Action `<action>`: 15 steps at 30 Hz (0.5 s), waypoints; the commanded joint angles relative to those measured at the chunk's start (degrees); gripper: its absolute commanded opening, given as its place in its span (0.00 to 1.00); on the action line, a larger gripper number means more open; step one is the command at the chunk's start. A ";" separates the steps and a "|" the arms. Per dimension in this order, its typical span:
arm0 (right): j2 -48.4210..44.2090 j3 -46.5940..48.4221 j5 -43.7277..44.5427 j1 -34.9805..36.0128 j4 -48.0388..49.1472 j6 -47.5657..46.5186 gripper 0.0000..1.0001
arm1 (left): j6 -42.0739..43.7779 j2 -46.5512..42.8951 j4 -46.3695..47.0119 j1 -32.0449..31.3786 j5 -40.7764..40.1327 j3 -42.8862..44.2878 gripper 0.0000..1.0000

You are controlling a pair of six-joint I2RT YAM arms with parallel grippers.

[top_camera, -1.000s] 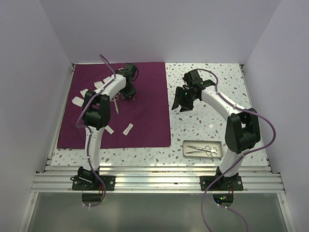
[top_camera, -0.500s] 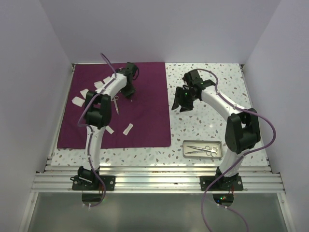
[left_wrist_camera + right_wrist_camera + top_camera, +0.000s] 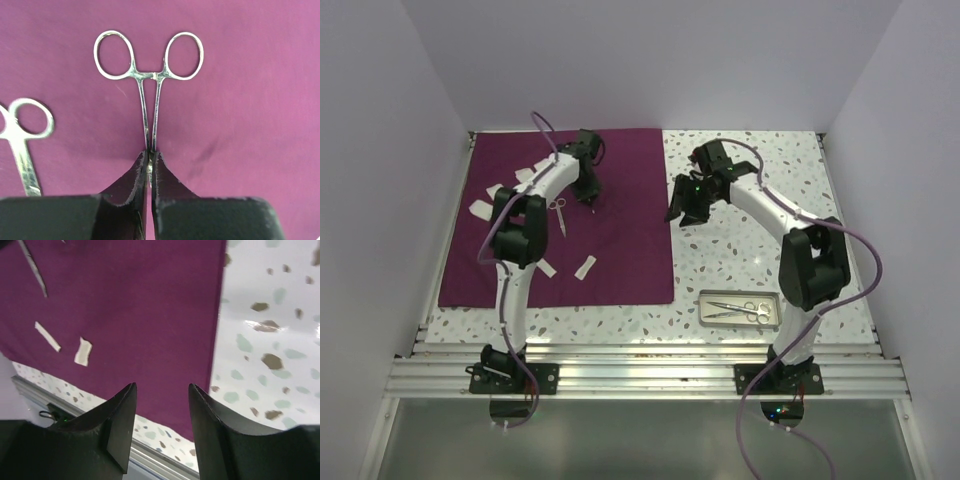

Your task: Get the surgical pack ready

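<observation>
The plum-purple cloth (image 3: 630, 250) lies flat on the left half of the table. My left gripper (image 3: 588, 196) is at its far middle, shut on the shank of a silver scissor-like instrument (image 3: 150, 75) whose ring handles point away from the fingertips (image 3: 142, 167). A second silver instrument (image 3: 560, 216) lies just left of it on the cloth (image 3: 250, 100). Several white gauze pads (image 3: 585, 265) are scattered over the cloth's left part. My right gripper (image 3: 678, 214) hangs open above the cloth's right edge (image 3: 125, 315), nothing between its fingers (image 3: 122, 410). The steel tray (image 3: 775, 298) holds another instrument (image 3: 740, 309).
The speckled tabletop (image 3: 750, 250) stretches right of the cloth. Aluminium rails (image 3: 650, 365) run along the near edge by both arm bases. White walls close in the left, back and right sides.
My left gripper has closed on the silver instrument. The right arm has swung left, bringing its open gripper from over the speckled top to the cloth's right edge.
</observation>
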 commanded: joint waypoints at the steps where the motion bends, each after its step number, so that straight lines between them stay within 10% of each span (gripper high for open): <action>1: 3.63 3.36 -7.79 1.64 6.50 4.25 0.49 | 5.35 -5.94 2.30 -0.16 7.70 -5.32 0.00; 15: 16.03 7.76 -17.38 5.86 26.90 20.07 0.49 | 13.98 -21.59 7.58 -0.08 18.78 -23.70 0.00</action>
